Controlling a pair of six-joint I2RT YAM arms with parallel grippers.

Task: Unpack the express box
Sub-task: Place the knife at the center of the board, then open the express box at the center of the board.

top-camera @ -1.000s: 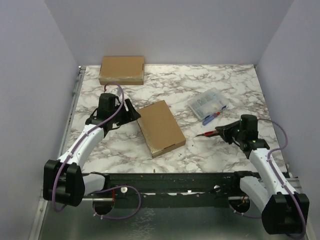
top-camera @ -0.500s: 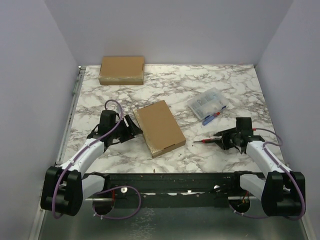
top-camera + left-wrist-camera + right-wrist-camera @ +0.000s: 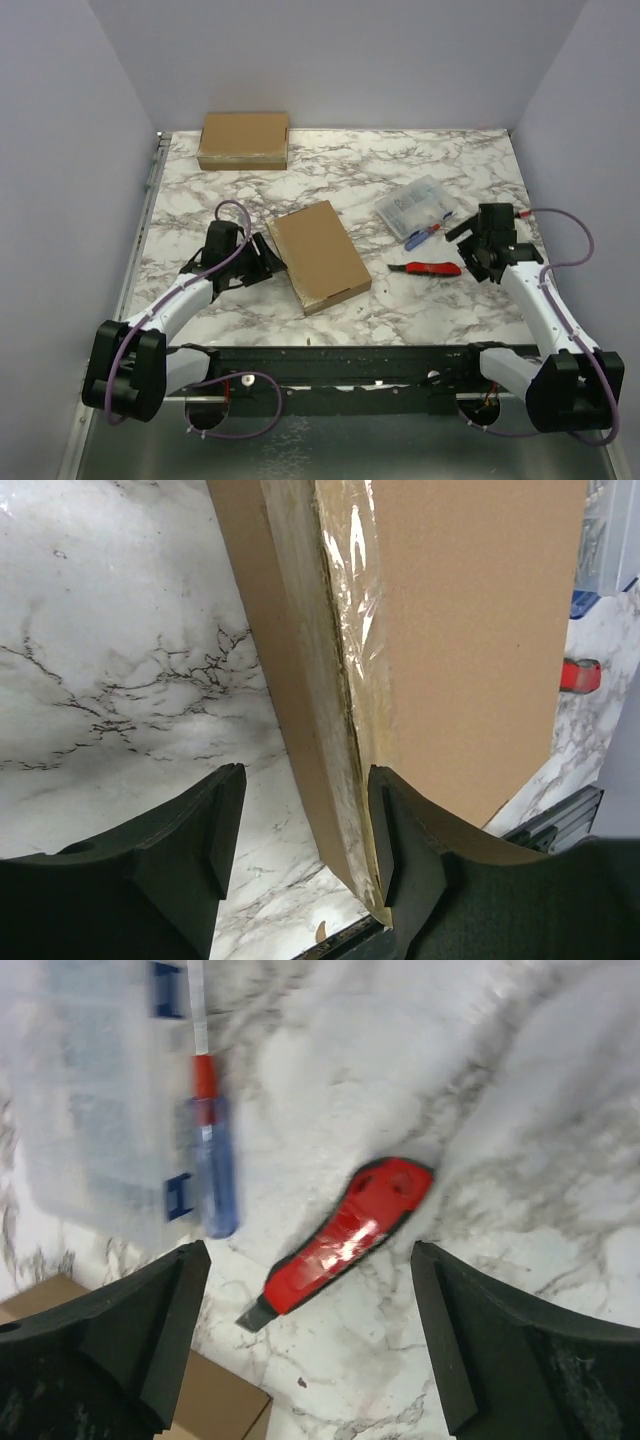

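L gripper [image 3: 268,260], fingers apart at box [image 3: 318,255] edge, may shove it askew; R gripper [image 3: 308,1258] open over cutter [image 3: 432,268].

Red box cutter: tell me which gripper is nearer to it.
Right. The right gripper hangs open just above the red box cutter; the left gripper is at the cardboard box's opposite edge.

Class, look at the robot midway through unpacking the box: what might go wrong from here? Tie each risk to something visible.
1. The knife lies loose under the open right pincer, angled across the gap; a grab might pinch it off-centre or knock it toward the screwdriver.
2. The open left pincer straddles only the edge of the box, so closing may shove it rather than steady it.
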